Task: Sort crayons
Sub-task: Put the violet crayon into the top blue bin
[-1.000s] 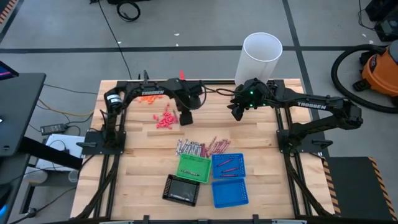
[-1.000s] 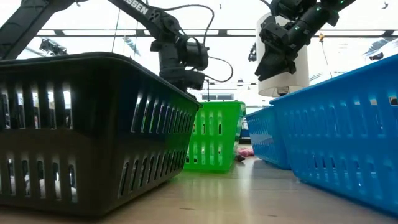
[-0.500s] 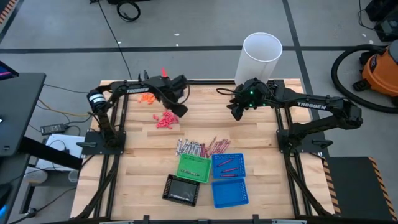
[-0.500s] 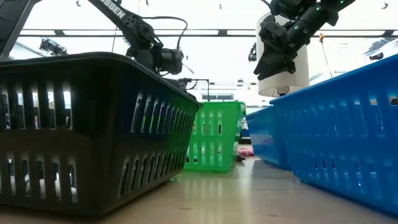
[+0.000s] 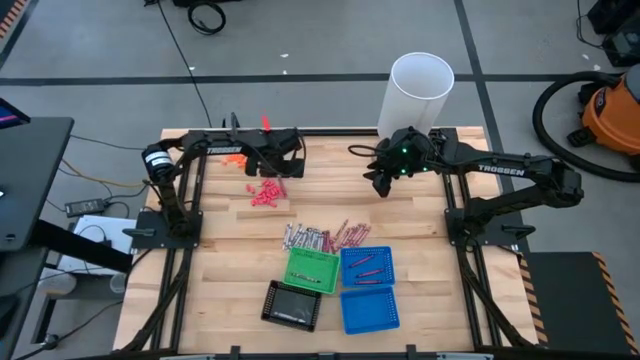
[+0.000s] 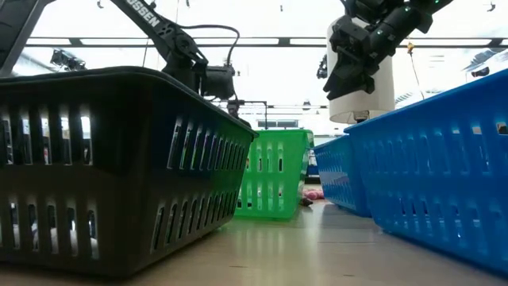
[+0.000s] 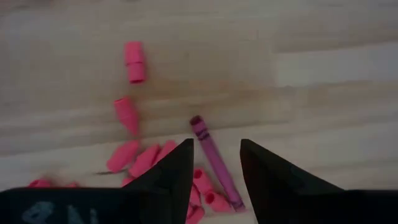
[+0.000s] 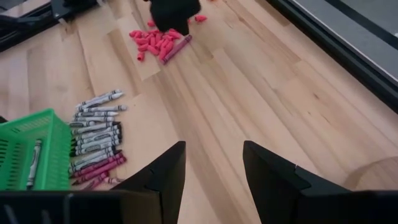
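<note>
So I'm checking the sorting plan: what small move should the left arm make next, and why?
Probably lower the left gripper straight down onto the stray maroon crayon and close. Its open fingers already straddle that crayon, which lies on the table at the edge of the pink bits, away from the main crayon pile. The right gripper hangs open, waiting farther off.

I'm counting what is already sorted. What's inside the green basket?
The green basket holds a few grey-silver crayons lying on its floor; the right wrist view shows one. The near wall hides part of the floor there, so an exact count isn't certain.
</note>
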You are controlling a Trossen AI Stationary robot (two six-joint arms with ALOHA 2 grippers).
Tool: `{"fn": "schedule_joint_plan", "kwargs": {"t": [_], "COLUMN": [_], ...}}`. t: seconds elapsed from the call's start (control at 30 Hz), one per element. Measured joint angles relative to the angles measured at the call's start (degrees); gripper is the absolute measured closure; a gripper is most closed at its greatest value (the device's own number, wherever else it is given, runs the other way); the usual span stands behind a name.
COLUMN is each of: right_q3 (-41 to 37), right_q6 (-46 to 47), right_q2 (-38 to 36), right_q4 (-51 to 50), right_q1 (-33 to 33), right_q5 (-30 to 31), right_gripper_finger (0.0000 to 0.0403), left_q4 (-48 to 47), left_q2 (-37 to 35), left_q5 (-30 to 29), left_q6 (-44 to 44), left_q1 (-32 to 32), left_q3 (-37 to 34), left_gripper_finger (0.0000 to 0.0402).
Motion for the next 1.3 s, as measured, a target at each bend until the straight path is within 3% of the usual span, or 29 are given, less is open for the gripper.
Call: {"fn": "schedule_joint_plan", "kwargs": {"t": [0.33,1.1,1.3], "right_q3": [0.0,0.0,0.0], "right_q6": [-0.35,-1.2,-1.29], "right_q2": [0.0,0.0,0.0], "right_q4": [0.0,1.14,1.98], "right_q1": [0.78,1.14,1.14], "right_q5": [-1.41,-2.57,-2.6], "right_gripper_finger": [0.0234,0.0234,0.0234], "left_q4": [1.31,0.97,0.68], "left_q2": [3.29,6.28,6.38], "left_q5": [-4.37,-0.56,-1.26], "left_q6": [-7.92,-9.52,-8.02], "left_q1": [-1.45,-1.08,-1.69], "left_q3": [0.0,0.26,0.17], "left_gripper_finger": [0.026,0.0261,0.0298]}}
